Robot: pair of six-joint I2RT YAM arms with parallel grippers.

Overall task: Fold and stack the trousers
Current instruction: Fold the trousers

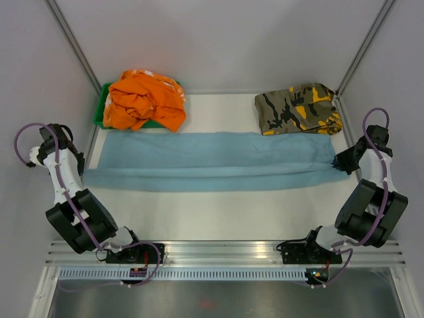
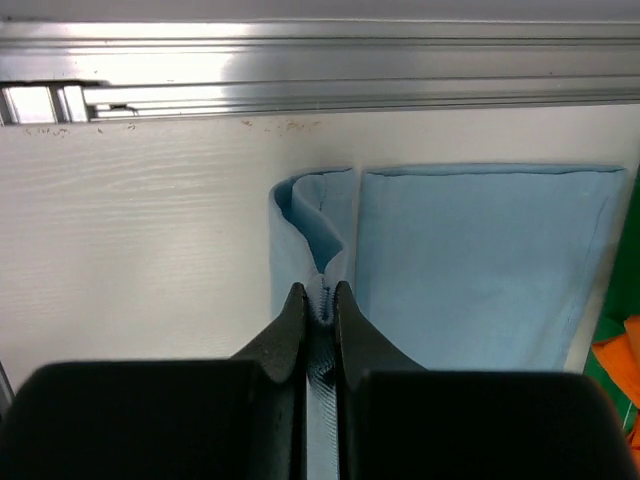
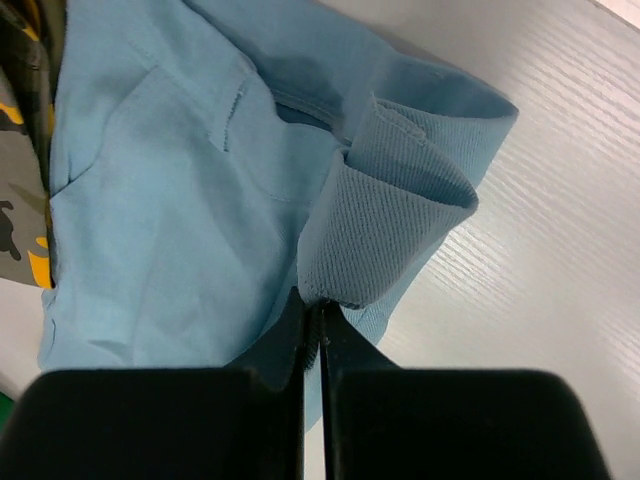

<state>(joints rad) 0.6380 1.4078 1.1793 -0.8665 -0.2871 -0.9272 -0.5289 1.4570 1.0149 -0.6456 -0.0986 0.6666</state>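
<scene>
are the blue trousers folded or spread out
Folded lengthwise: the trousers lie as one long narrow strip across the table, a layer edge running along it. No crosswise fold yet.

The trousers span the table from 9 to 3 o'clock; a tray sits at 11, another garment at 1.

One pair of trousers, one camouflage garment, one orange garment (three garments), one green tray.

Plain light blue trousers; beyond them, orange cloth on a green, perhaps plastic, tray, and an olive-black-yellow camouflage garment.
</scene>
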